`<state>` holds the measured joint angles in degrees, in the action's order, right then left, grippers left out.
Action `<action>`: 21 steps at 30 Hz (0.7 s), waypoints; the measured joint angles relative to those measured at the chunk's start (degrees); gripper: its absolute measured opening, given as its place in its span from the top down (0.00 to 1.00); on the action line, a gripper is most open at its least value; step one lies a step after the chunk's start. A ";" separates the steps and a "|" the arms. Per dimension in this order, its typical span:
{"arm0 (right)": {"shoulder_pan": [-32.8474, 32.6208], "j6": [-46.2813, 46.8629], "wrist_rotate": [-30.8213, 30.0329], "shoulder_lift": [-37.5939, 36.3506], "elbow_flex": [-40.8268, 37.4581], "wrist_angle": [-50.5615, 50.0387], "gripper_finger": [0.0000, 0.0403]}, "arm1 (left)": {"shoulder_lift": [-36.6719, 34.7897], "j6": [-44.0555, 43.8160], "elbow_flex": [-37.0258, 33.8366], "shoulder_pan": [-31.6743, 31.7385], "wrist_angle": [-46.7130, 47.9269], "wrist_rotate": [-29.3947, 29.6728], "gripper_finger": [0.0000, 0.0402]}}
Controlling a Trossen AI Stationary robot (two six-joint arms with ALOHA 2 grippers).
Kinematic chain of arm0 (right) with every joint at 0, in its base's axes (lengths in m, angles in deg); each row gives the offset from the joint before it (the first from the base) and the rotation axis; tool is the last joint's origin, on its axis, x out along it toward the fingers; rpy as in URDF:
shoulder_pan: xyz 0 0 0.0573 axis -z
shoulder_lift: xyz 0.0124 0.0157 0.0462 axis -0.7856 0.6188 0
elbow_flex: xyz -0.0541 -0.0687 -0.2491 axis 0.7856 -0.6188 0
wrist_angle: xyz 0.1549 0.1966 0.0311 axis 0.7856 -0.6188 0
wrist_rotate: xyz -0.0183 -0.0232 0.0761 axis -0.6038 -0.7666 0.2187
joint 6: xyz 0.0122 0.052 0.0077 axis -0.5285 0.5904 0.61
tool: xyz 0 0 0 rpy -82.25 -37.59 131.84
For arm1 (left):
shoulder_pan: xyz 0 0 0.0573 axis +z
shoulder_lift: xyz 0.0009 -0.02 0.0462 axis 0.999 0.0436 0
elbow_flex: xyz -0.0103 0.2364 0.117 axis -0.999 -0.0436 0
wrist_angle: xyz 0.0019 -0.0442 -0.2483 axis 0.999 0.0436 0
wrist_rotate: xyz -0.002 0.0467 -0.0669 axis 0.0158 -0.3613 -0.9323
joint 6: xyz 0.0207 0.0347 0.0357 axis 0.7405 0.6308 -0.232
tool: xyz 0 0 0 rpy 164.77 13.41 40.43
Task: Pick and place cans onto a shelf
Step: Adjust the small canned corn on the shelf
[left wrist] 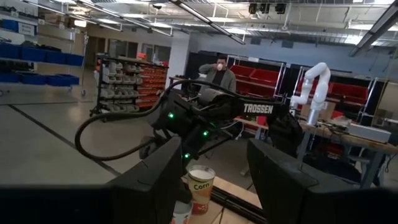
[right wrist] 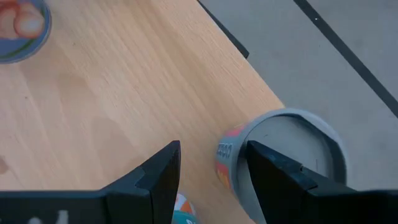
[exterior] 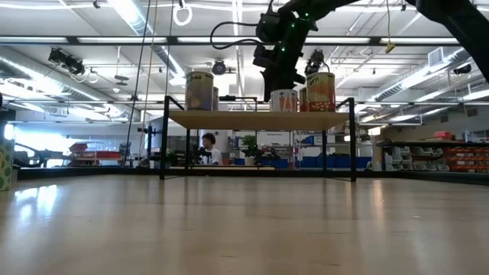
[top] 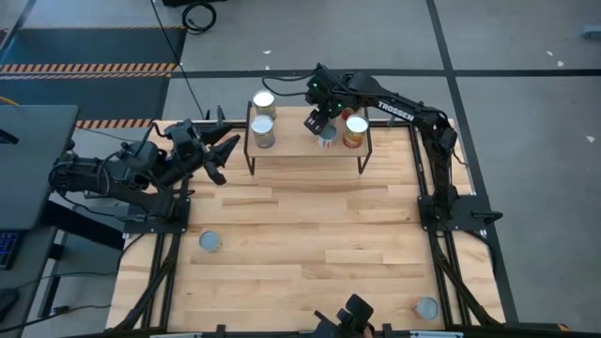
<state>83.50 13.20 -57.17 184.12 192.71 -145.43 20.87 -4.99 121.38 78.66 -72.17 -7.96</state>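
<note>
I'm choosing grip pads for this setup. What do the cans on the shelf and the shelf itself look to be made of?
The cans look like metal tins: their round tops are silvery and catch the light, and printed labels, probably paper, wrap the sides, one reading "Corn". The shelf has a pale board with visible grain, likely wood with a matte finish, on thin black legs, probably painted metal.

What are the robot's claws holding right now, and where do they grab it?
The left gripper holds nothing. The right gripper hangs right over a small can on the shelf; whether it grips the can's top cannot be told.
</note>
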 joint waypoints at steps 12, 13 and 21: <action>0.00 -0.63 0.54 0.00 0.00 2.73 0.52 | 0.00 -0.19 0.00 0.00 0.00 0.00 0.53; 0.00 -0.63 0.53 0.00 0.00 2.71 0.52 | 0.00 -0.18 0.00 -0.01 0.01 0.00 0.53; 0.19 -1.00 -1.91 -0.11 0.00 1.30 0.52 | 0.00 -0.12 0.00 0.00 0.02 0.00 0.53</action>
<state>83.69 12.20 -59.08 184.01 192.71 -144.13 20.87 -5.11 121.38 78.66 -72.15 -7.96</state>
